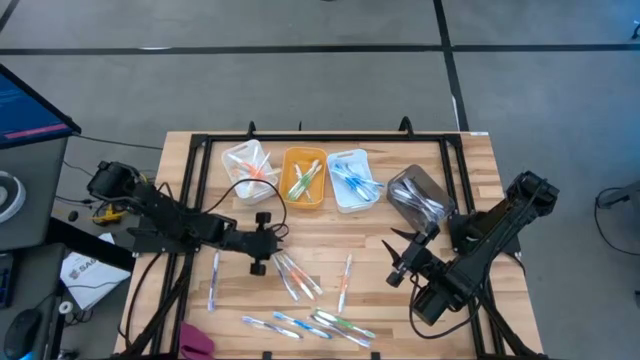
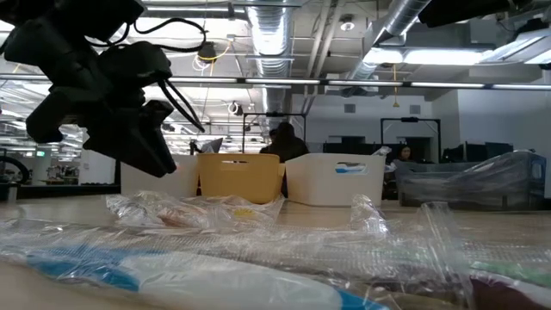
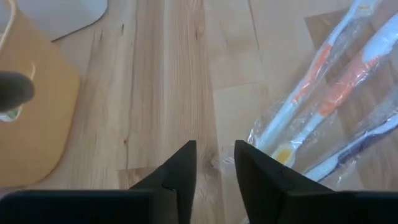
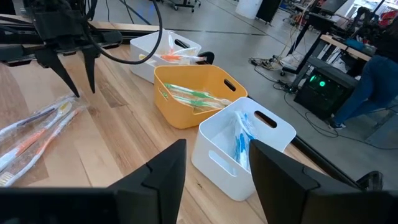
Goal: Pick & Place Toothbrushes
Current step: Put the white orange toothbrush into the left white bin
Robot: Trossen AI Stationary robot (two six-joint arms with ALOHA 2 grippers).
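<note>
Wrapped toothbrushes lie flat on the wooden table: a cluster (image 1: 291,275), one (image 1: 345,281), one (image 1: 213,281), and more along the near edge (image 1: 310,324). My left gripper (image 1: 268,243) is open and hovers just left of the cluster, fingers pointing down (image 4: 84,90). In the left wrist view the orange-and-white brushes (image 3: 323,93) lie just beside my left gripper (image 3: 214,149). My right gripper (image 1: 400,264) is open above bare table right of the brushes and faces the bins (image 4: 214,155).
Four bins stand in a row at the far side: a white one with orange-pink brushes (image 1: 249,161), an orange one with green brushes (image 1: 304,179), a white one with blue brushes (image 1: 352,180) and a see-through grey one. Clear plastic (image 1: 419,195) wrapping lies in the grey one. A black cable (image 1: 225,195) loops near the left arm.
</note>
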